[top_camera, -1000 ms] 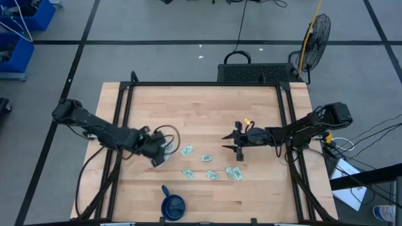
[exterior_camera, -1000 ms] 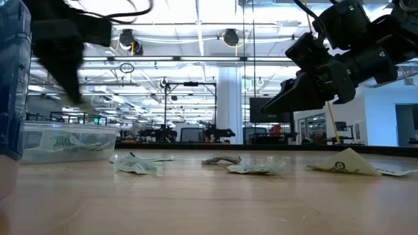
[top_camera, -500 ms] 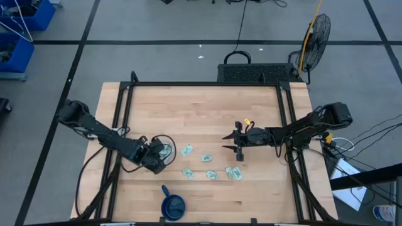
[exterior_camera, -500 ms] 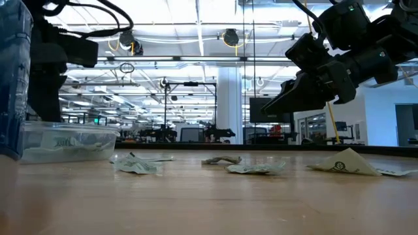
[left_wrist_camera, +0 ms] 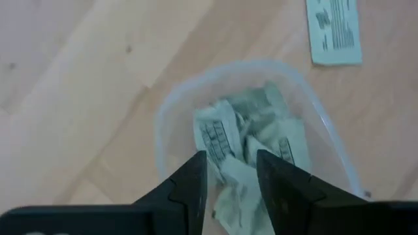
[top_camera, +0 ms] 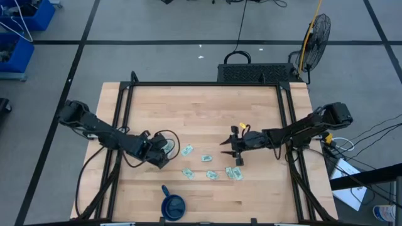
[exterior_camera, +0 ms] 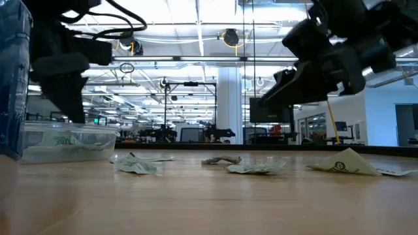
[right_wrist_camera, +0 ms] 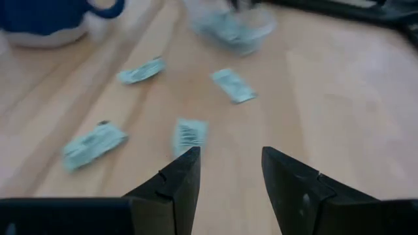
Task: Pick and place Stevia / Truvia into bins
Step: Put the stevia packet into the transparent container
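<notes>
The clear bin [top_camera: 167, 146] stands at the table's left with several crumpled Stevia / Truvia sachets [left_wrist_camera: 245, 134] inside. My left gripper [left_wrist_camera: 230, 156] hovers open just above the bin [left_wrist_camera: 176, 104], fingers pointing down into it, with nothing between them. More sachets lie flat on the wood to the bin's right [top_camera: 186, 150] [top_camera: 206, 158] [top_camera: 188, 173] [top_camera: 212, 175] [top_camera: 233, 174]. My right gripper [top_camera: 233, 152] hangs open above the rightmost sachets, clear of them; its wrist view shows a sachet [right_wrist_camera: 188, 136] just beyond the fingertips [right_wrist_camera: 189, 156].
A dark blue cup with a handle [top_camera: 173, 204] stands near the front edge, left of centre. One loose sachet [left_wrist_camera: 334, 29] lies just beside the bin. Black frame rails [top_camera: 119, 119] run along the table's left and right sides. Bare wood fills the far half [top_camera: 201, 107].
My left gripper has come down a little over the bin. My right gripper has moved slightly toward the table's left and near edge, over the loose sachets. The sachets on the table have stayed put.
</notes>
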Robot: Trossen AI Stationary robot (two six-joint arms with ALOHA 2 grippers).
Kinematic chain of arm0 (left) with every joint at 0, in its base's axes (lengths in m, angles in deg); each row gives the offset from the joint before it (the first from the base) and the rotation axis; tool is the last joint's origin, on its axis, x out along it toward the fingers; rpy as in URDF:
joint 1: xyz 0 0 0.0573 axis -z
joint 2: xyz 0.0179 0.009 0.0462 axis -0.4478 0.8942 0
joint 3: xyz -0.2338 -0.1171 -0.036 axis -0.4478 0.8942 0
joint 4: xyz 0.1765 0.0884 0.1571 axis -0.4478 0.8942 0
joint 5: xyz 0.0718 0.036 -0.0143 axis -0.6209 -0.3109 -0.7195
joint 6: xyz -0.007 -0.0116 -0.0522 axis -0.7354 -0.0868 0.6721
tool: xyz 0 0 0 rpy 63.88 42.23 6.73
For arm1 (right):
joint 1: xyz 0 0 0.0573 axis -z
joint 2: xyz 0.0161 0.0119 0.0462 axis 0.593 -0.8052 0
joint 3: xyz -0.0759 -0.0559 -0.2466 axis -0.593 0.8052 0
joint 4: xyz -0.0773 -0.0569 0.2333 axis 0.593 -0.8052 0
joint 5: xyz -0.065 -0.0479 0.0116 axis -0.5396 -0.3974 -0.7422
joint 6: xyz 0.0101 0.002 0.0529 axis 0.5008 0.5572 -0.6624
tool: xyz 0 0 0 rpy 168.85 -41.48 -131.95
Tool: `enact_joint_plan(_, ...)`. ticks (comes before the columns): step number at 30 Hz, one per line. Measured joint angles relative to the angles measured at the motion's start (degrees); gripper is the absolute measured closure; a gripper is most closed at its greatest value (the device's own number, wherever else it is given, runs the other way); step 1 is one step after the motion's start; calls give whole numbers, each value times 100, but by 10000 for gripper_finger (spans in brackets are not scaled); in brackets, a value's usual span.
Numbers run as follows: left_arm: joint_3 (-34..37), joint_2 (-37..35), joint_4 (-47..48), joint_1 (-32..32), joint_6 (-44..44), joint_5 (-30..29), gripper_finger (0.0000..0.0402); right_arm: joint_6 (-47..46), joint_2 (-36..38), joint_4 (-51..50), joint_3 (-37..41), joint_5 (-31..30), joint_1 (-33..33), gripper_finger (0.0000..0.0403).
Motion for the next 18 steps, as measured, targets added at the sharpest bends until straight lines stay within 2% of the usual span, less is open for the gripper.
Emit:
enact_joint_plan(6, -433, -2, -5, -373, -749, -271, 261, -52, 0, -2088, -1035, 107, -494, 247)
enact_joint_plan(10, -655, -4, -141, -527, -1236, -456, 261, -133, 0, -2250, -1049, 151, -775, 248)
enact_joint_plan(15, -668, -4, -460, -564, -1722, -551, 261, -881, 0, -2299, -823, 1125, -1181, 248)
enact_joint_plan(18, -668, -4, -500, -562, -1818, -553, 261, -1261, 0, -2136, -561, 984, -1487, 248)
